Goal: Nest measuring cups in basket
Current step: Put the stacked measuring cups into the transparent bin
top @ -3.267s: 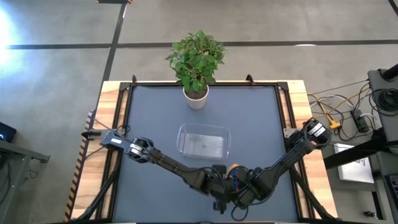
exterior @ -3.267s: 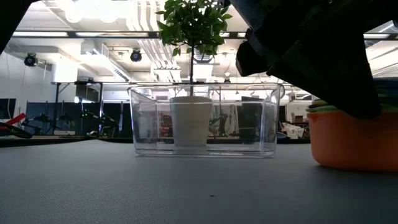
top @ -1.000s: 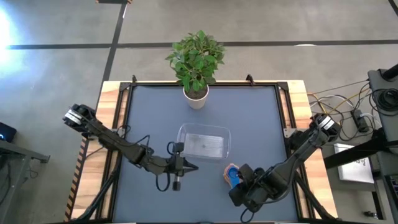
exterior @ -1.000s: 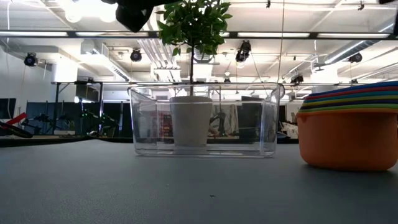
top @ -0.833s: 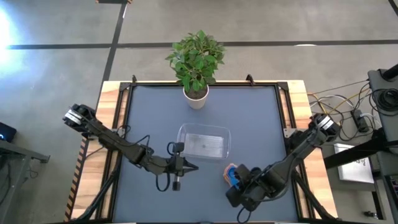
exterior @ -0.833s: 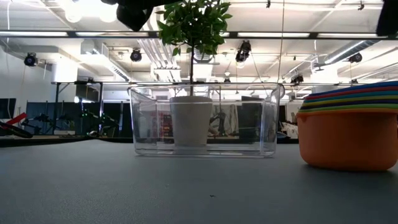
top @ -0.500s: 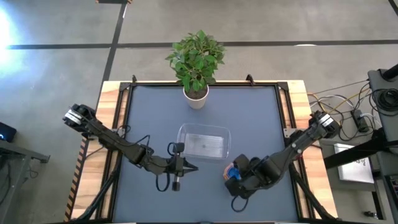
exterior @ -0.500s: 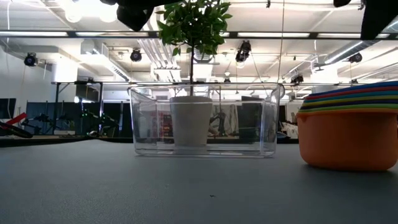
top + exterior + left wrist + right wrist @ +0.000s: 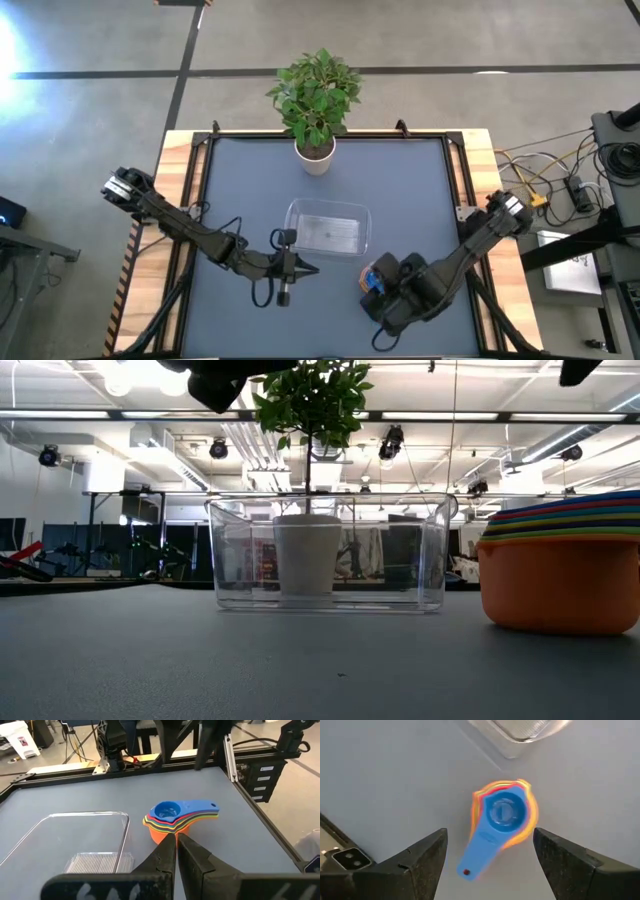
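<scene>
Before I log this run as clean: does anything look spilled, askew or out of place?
One thing: the nested measuring cups stand upright on the table beside the basket, not in it; the basket holds no cup. The open right pincer hangs above the stack. Nothing looks spilled or damaged.

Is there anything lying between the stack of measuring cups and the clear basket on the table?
Nothing. In the left wrist view only bare table separates the stack of measuring cups from the basket; the low view shows the same gap.

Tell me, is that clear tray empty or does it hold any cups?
Empty. The clear tray holds nothing; the stacked cups sit on the table beside it.
</scene>
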`<state>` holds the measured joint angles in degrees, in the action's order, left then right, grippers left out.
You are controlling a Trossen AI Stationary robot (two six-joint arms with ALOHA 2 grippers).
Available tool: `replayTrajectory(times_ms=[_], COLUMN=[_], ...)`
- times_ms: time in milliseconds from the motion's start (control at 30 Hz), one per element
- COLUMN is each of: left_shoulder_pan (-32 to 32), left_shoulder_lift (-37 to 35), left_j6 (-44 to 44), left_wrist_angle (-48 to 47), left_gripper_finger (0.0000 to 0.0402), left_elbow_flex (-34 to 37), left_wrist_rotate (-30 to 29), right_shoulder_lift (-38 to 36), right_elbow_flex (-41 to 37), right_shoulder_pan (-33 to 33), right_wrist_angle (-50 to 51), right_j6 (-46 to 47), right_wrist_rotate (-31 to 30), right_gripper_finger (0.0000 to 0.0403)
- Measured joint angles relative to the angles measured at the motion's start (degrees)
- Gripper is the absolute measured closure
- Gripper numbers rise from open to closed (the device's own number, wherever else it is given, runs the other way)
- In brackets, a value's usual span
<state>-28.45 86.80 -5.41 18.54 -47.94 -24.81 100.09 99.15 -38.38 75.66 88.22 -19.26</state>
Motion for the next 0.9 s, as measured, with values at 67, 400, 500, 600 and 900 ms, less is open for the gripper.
replayTrajectory(times_ms=[67, 400, 500, 600, 900], left_shoulder_pan=[0.0, 0.0, 0.1, 0.1, 0.1], left_shoulder_lift=[0.0, 0.0, 0.0, 0.0, 0.0], left_j6=[0.0, 0.0, 0.0, 0.0, 0.0], left_wrist_angle=[-0.2, -1.2, -1.6, -1.7, -2.1], left_gripper_finger=[0.0402, 0.0402, 0.0402, 0.0402, 0.0402], left_elbow_flex=[0.0, 0.0, 0.0, 0.0, 0.0], left_wrist_rotate=[0.0, 0.0, 0.0, 0.0, 0.3], right_shoulder_lift=[1.2, 8.8, 11.0, 12.3, 13.3], right_elbow_flex=[0.0, 0.0, 0.0, 0.0, -1.2], right_shoulder_pan=[-0.4, -2.1, -2.1, -2.1, -1.4], right_wrist_angle=[-0.4, 0.2, -0.1, -1.2, -5.5], right_j6=[0.3, 10.0, 11.1, 12.3, 18.5], right_wrist_rotate=[0.1, 7.4, 9.2, 9.9, 10.8], right_gripper_finger=[0.0115, 0.0080, 0.0061, 0.0041, 0.0028])
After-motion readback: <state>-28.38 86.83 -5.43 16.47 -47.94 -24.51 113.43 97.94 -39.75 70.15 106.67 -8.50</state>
